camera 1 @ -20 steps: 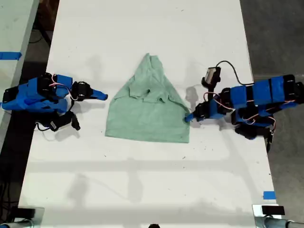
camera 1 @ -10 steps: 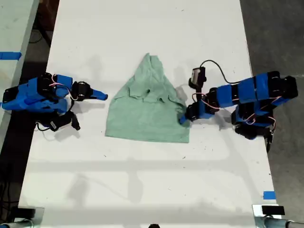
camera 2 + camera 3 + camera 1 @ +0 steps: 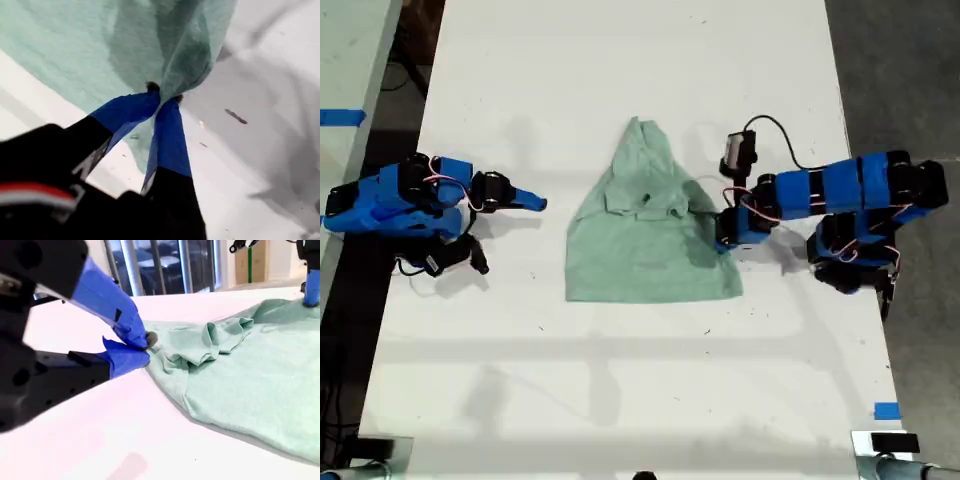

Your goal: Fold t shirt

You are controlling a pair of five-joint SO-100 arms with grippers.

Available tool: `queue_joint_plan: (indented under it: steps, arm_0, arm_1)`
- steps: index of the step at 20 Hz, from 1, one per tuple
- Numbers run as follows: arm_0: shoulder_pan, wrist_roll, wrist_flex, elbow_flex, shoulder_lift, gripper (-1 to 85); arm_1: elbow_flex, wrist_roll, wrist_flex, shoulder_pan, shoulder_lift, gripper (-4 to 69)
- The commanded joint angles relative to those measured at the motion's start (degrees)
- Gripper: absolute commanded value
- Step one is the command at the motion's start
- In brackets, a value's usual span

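Your small pale mint-green cloth t shirt (image 3: 645, 235) lies near the middle of the white table (image 3: 620, 400) in the exterior view, wide hem toward the lower part of the frame and narrowing to a point toward the top. My first gripper (image 3: 162, 97), on the arm at the exterior view's right (image 3: 725, 235), has its blue-taped jaws pinched together on a bunch of the cloth at the shirt's right edge, and the first wrist view shows the fabric gathered and lifted just above the tips. My second gripper (image 3: 145, 347) sits in the left part of the exterior view (image 3: 535, 202), near the shirt but apart from it; its jaws look pressed together on nothing, with the shirt's edge lying just beyond the tips in the second wrist view. As for progress, you are early, by my reading: the sleeves seem tucked in around the middle, where a rumpled ridge (image 3: 645, 205) crosses the cloth, but the body is spread as one layer. What is left is the main fold itself, carrying the pinched edge across, then flattening and squaring the result.
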Motion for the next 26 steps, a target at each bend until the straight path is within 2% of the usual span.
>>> queue_joint_plan:
  steps: [1,3,6,9,11,12,13,15,16,17,18,20,24,25,26]
  arm_0:
    - [-0.6,-0.1,0.0,0.1,0.4,0.0]
    - [-0.6,-0.1,0.0,0.1,0.4,0.0]
    - [-0.6,-0.1,0.0,0.1,0.4,0.0]
    - [-0.5,-0.1,0.0,0.1,0.4,0.0]
    - [-0.5,-0.1,0.0,0.1,0.4,0.0]
    - [-0.5,-0.1,0.1,0.1,0.4,0.0]
    - [-0.5,-0.1,0.1,0.1,0.4,0.0]
    - [-0.5,-0.1,0.1,0.1,0.4,0.0]
    - [-0.5,-0.1,0.1,0.1,0.4,0.0]
    - [-0.5,-0.1,0.1,0.1,0.4,0.0]
    - [-0.4,-0.1,0.1,0.1,0.4,0.0]
    - [-0.4,-0.1,0.1,0.1,0.4,0.0]
    - [-0.8,-1.8,1.0,0.1,0.4,0.4]
    - [-1.4,-2.8,1.6,0.1,0.4,3.5]
    - [-1.8,-2.5,1.6,0.0,0.4,3.1]
  arm_1:
    - [-19.8,-4.2,1.8,-3.5,-8.2,0.2]
    - [-32.1,-6.2,1.6,-4.8,-18.8,0.2]
    - [-52.2,-8.4,4.7,-4.9,-35.3,0.2]
    - [-62.5,-9.0,5.5,-3.9,-44.8,0.2]
    - [-62.5,-8.3,6.3,-3.3,-45.3,7.9]
    - [-62.3,-7.6,8.3,-2.9,-44.4,16.5]
    - [-61.2,-6.9,9.8,-2.5,-42.1,19.0]
    - [-57.5,-5.6,13.4,-1.8,-34.8,19.1]
    - [-55.5,-4.9,17.0,-1.1,-30.9,18.4]
    - [-51.7,-4.6,18.9,-0.4,-26.2,5.4]
    - [-45.4,-4.0,18.7,-0.3,-20.3,-0.8]
    - [-27.1,-2.1,14.2,-0.4,-5.8,-0.7]
    - [20.8,1.1,-7.9,-1.6,32.3,-0.7]
    - [30.0,1.7,-10.5,-2.0,40.2,-0.6]
    - [37.4,2.0,-11.3,-1.9,47.2,-0.6]
